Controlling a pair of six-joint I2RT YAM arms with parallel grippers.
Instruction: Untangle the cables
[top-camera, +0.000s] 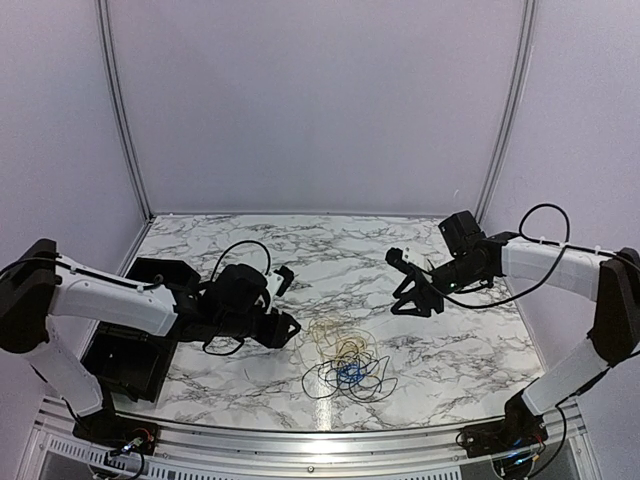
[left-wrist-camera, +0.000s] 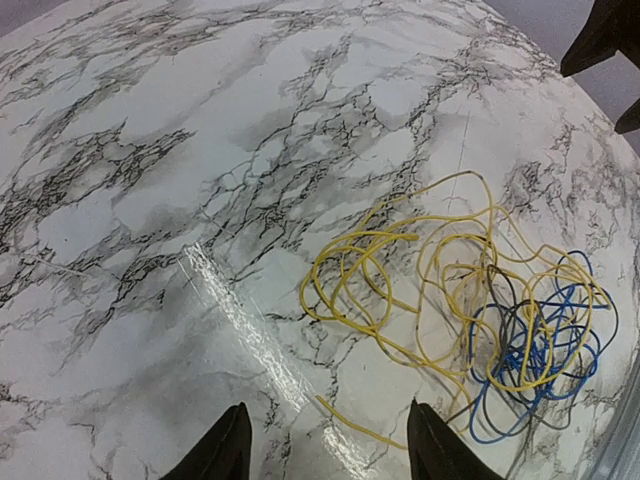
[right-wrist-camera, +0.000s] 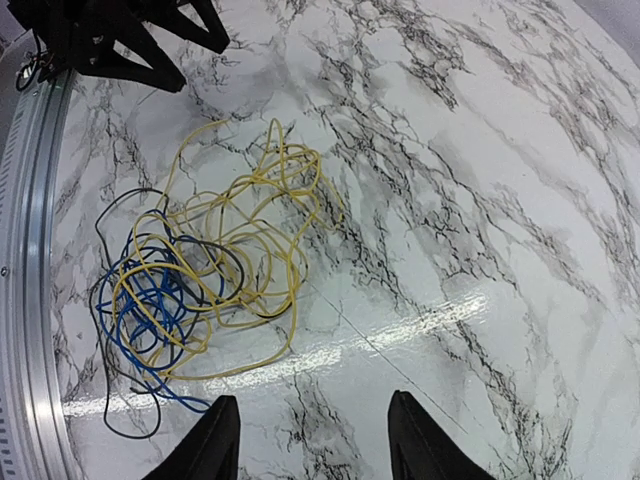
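Tangled cables (top-camera: 348, 368) lie apart, between the left tool (top-camera: 287, 302) and right tool (top-camera: 398, 282), both open, empty

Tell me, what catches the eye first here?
A loose tangle of yellow, blue and black cables lies near the front edge of the marbled table. The left arm and the right arm lean in from the sides, left fingers and right fingers spread open, holding nothing.
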